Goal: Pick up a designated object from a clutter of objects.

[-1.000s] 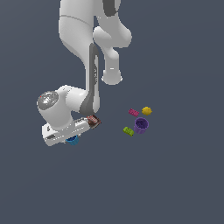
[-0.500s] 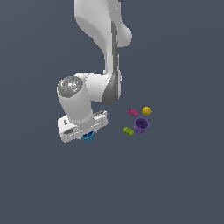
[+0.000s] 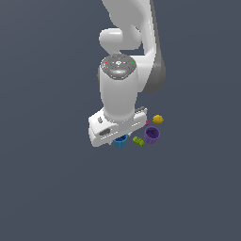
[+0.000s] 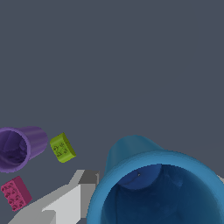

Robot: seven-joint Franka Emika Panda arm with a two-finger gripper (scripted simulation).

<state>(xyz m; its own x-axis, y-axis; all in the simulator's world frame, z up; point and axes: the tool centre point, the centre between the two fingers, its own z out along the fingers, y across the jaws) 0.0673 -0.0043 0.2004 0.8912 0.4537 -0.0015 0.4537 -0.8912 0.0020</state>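
1. The white arm reaches down over the grey table [image 3: 56, 188], and its wide white hand hides most of the end effector [image 3: 119, 139] in the exterior view.
2. The blue cup [image 3: 120, 141] shows just under that hand, its rim and hollow facing up, to the exterior view's left of the other items.
3. In the wrist view the blue cup [image 4: 153, 188] fills the near field, open mouth toward the camera, and one grey finger [image 4: 72, 199] lies just beside its outer wall.
4. The finger on the cup's other side is barely in the picture, so I cannot tell whether the end effector is clenched on the cup or merely set around it.
5. The green brick [image 3: 138, 141] lies just beside the blue cup, between it and the purple cup [image 3: 152, 135].
6. The yellow lump [image 3: 158, 119] sits beyond the purple cup, apart from it.
7. A sliver of the pink brick [image 3: 147, 123] shows at the hand's edge; the wrist view shows it whole near the purple cup [image 4: 19, 148] and green brick [image 4: 62, 148].
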